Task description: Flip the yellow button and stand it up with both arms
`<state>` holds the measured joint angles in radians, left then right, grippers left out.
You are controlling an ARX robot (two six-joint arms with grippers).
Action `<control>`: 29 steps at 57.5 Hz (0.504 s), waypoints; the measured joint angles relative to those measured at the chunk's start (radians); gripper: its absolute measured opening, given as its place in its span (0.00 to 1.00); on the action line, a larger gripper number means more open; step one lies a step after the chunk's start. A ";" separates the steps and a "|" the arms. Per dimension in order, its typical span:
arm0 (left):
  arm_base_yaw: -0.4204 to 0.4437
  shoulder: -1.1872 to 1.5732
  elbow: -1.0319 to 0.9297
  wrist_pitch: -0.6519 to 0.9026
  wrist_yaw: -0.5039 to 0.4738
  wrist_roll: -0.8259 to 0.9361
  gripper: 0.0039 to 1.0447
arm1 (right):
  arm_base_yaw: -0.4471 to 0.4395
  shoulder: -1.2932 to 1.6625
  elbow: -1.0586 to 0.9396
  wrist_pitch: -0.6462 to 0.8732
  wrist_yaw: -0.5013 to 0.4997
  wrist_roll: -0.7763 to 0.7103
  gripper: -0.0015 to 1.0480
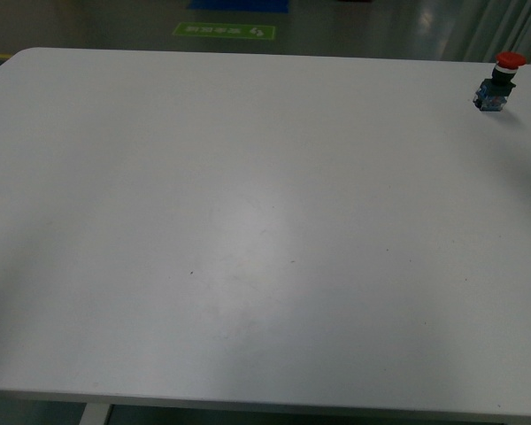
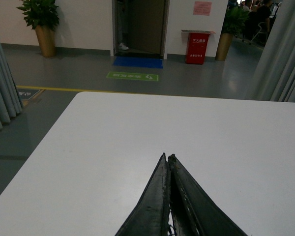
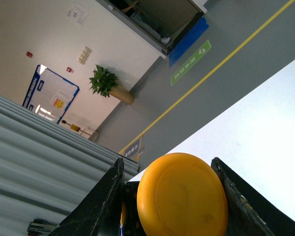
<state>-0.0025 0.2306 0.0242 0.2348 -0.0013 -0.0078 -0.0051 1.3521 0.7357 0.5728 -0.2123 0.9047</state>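
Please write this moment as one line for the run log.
left gripper: shut, empty, over table | right gripper: fingers around yellow button, cap toward wrist camera | red button: cap up, table's far right

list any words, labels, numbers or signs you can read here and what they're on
No text is legible in any view.
Green floor sign: white characters, too blurred to read.
Red box: white lettering, too small.
Pink wall notice: blurred.
Blue-framed notice board: papers unreadable.
Yellow button and red button: no marking visible.
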 joint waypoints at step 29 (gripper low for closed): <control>0.000 -0.227 0.000 -0.233 0.001 0.000 0.11 | -0.016 -0.002 -0.006 0.006 0.002 -0.048 0.42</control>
<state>-0.0025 0.0040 0.0242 0.0013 -0.0006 -0.0078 -0.0216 1.3499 0.7292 0.5789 -0.2100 0.8566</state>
